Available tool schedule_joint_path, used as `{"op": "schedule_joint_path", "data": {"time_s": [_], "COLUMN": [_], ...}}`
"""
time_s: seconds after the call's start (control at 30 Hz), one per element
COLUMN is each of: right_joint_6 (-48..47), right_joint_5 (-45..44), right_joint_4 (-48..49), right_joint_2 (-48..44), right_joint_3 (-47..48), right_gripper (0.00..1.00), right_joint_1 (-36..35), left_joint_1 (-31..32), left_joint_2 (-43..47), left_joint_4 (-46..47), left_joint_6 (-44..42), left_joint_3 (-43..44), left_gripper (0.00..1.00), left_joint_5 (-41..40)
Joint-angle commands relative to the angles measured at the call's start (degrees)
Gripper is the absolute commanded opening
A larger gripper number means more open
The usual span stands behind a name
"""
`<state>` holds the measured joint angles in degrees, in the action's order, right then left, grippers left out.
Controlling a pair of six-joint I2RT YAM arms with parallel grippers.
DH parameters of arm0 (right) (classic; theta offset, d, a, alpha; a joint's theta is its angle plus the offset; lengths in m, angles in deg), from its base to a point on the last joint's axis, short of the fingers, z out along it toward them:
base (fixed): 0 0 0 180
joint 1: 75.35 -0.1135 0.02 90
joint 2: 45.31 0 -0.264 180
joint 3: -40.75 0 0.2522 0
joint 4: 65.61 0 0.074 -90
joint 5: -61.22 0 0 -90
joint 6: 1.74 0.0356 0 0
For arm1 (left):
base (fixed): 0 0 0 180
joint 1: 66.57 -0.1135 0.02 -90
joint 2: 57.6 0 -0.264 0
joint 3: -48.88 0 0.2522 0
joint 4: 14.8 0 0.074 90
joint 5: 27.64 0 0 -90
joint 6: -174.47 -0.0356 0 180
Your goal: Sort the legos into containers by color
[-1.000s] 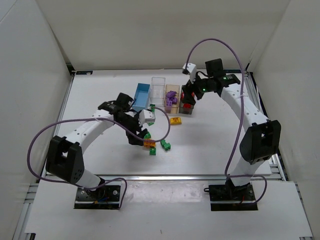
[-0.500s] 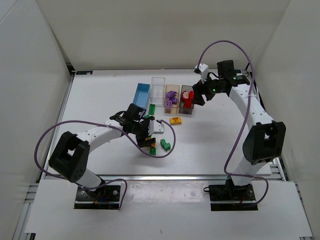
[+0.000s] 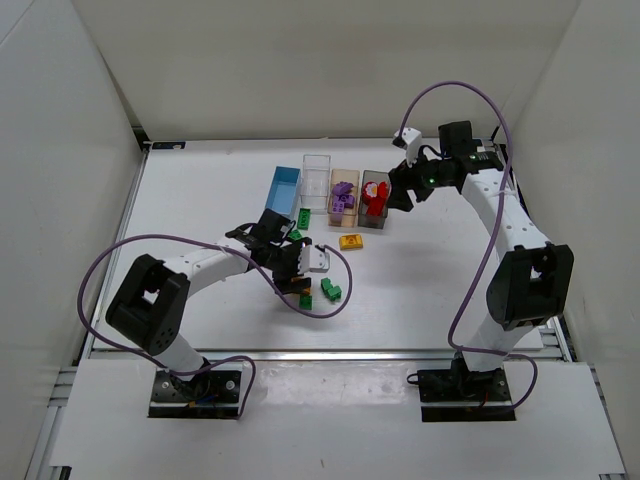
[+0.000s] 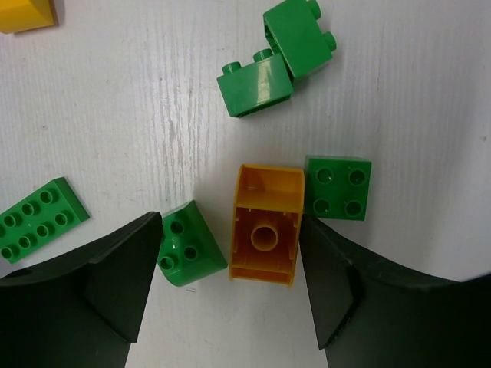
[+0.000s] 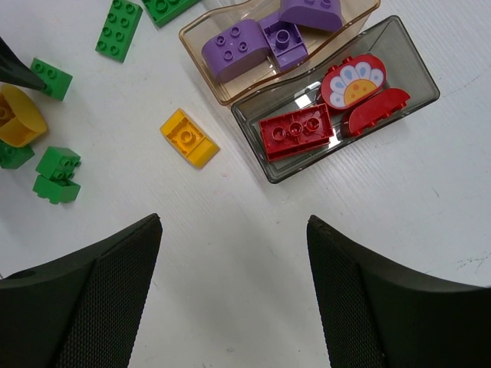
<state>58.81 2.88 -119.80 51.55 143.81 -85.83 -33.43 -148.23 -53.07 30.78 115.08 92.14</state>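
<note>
Left wrist: orange brick [image 4: 265, 234] upside-down

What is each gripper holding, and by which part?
Nothing. Left gripper open astride an orange brick and a green brick; right gripper open, empty.

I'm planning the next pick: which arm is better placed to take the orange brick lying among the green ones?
Left. The left pincer is open and straddles the orange brick. The right pincer hangs open near the grey bin, far from that brick.
</note>
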Motion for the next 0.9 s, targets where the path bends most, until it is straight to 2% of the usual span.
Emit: {"op": "schedule_joint_path", "data": {"time_s": [0.0,0.23,0.6,0.8,0.87], "right_joint_6": [0.1,-0.34,-0.7,-1.05,-1.05], "right_joint_5": [0.95,0.16,0.24,0.24,0.24], "right_joint_4": [0.87,0.87,1.14,0.87,0.79], "right_joint_2": [-2.55,-2.2,-0.01,1.05,1.49], "right_joint_3": [-0.7,-0.79,0.35,1.84,2.28], "right_gripper": [0.8,0.8,0.79,0.79,0.79], "right_joint_1": [0.2,0.2,0.2,-0.16,-0.33], "left_joint_1": [0.34,0.52,0.34,0.43,0.34], "left_joint_2": [1.51,0.28,-0.6,-1.3,-1.65], "left_joint_4": [-1.33,-4.57,-7.83,-7.66,-7.3], "left_joint_6": [-1.77,-2.64,-3.53,-1.34,-0.54], "left_joint_3": [0.03,0.9,2.22,3.19,3.8], "left_gripper": [0.81,0.68,0.57,0.4,0.38], "left_joint_5": [1.6,1.95,3.71,3.53,3.53]}}
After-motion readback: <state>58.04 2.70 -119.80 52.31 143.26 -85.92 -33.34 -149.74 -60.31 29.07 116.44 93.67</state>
